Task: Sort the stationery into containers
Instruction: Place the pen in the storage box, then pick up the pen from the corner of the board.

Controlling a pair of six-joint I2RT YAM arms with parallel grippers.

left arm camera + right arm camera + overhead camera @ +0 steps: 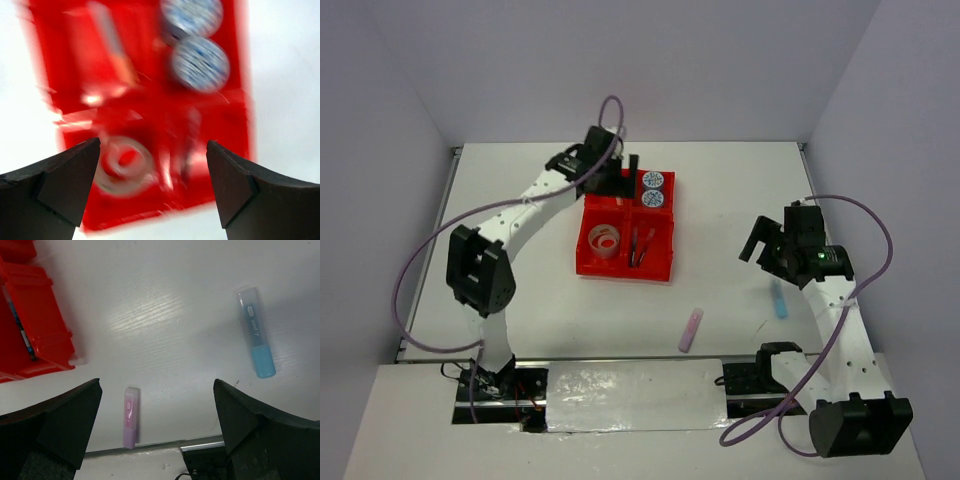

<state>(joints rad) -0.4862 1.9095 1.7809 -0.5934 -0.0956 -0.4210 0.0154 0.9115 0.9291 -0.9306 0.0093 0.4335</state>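
The red tray (625,270) stands mid-table. Its far-right compartment holds two blue-white rolls (653,190), the near-left tape rings (605,240), the near-right pens (640,246). My left gripper (623,172) hangs open and empty over the far-left compartment. Its blurred wrist view (152,165) shows the tray (241,125), an orange highlighter (117,50), the rolls (200,62) and a tape ring (122,165). My right gripper (758,250) is open and empty above bare table. A purple highlighter (691,329) (130,417) and a light-blue highlighter (779,298) (256,332) lie on the table.
White walls close in the table at the back and both sides. A shiny plate (635,393) lies between the arm bases at the near edge. Purple cables loop off both arms. The tray's corner (45,325) shows in the right wrist view.
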